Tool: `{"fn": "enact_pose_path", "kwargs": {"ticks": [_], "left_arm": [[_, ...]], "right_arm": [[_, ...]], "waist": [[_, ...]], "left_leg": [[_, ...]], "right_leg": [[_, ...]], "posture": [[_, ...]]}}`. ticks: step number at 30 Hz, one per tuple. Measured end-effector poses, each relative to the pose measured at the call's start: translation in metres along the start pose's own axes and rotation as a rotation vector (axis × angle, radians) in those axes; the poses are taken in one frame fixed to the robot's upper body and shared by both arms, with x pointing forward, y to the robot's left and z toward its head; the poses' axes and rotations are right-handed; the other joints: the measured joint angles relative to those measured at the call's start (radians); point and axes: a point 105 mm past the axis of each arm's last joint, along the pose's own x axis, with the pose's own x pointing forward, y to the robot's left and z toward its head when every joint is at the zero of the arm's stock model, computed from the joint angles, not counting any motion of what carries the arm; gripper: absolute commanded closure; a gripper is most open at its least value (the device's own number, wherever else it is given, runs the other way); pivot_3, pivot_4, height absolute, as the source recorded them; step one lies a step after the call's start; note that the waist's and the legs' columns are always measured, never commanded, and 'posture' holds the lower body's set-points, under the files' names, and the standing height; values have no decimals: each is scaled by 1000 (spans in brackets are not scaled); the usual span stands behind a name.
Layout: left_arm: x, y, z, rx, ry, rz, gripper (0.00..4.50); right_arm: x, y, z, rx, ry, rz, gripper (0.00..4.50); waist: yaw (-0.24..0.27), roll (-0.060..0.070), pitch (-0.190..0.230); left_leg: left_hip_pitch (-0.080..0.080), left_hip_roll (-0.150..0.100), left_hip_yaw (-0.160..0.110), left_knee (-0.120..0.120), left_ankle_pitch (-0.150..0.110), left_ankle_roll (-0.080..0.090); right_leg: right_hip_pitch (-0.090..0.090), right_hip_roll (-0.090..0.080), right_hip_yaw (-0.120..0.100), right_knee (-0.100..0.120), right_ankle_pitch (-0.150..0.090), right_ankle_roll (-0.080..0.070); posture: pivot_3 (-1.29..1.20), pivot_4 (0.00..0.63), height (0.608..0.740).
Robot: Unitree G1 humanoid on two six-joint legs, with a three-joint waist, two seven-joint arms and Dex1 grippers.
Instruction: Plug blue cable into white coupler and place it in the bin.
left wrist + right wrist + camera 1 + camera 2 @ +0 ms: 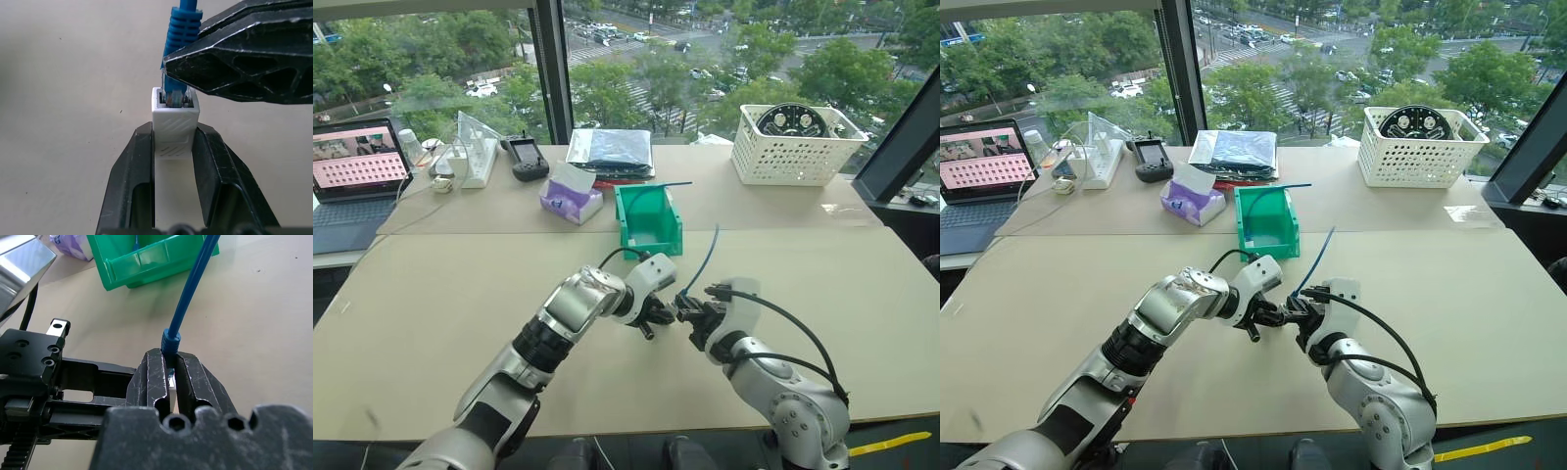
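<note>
Plug of blue cable pinched in right gripper, tip entering white coupler clamped in left gripper above table, short of green bin. Push straight, aligned, until seated.

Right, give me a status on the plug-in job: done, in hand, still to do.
Done: the left pincer grips the white coupler, and the right pincer is shut on the blue cable just behind its plug. In hand: the plug sits in the coupler's socket; whether it is fully seated I cannot tell. Left: carrying the joined pair to the green bin, which so far holds neither.
</note>
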Motion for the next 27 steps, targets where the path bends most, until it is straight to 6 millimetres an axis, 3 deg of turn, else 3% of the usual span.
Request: {"fn": "enact_pose_path", "kwargs": {"ticks": [10, 16, 18, 22, 25, 27], "left_arm": [[1, -5, -4, -42, 21, -6, 3894], [-2, -4, -9, -45, 28, 10, 3894], [-3, -2, -11, -41, 31, 21, 2885], [-12, 1, -10, 8, 12, 9, 1515], [-16, 4, -18, 10, 5, 1, 359], [-18, 5, -25, 40, -16, -6, 92]], "right_arm": [[-3, -1, -6, -110, 66, 17, 4500], [-2, 1, -9, -81, 60, 32, 4500], [-2, -1, -8, -73, 46, 34, 4500], [-5, -16, 6, -51, -14, 0, 4500], [-9, -30, 32, -44, -92, -30, 4500], [-12, -33, 55, -38, -165, -22, 4500]], "waist": [[1, -5, -6], [1, -11, -13], [0, -11, -13], [1, -11, -12], [1, -10, -12], [-1, -10, -12]], "left_leg": [[1, 0, 0, 0, 0, 0], [3, 1, 0, -1, 0, 0], [3, 1, 0, -1, 0, 0], [1, 1, 0, -1, 0, 0], [0, 0, 1, -1, 0, 0], [0, 0, 1, -1, 0, 0]], "right_leg": [[1, 0, 0, 0, 0, 0], [1, 0, 0, 0, -1, 0], [1, 0, 0, 0, -1, 0], [-1, 0, 1, 1, -1, -1], [-2, -1, 1, 1, -1, -1], [-2, 0, 1, 1, -1, -1]], "posture": [[0, 150, 740], [0, 150, 740], [0, 150, 740], [0, 150, 740], [0, 150, 740], [0, 150, 740]]}}
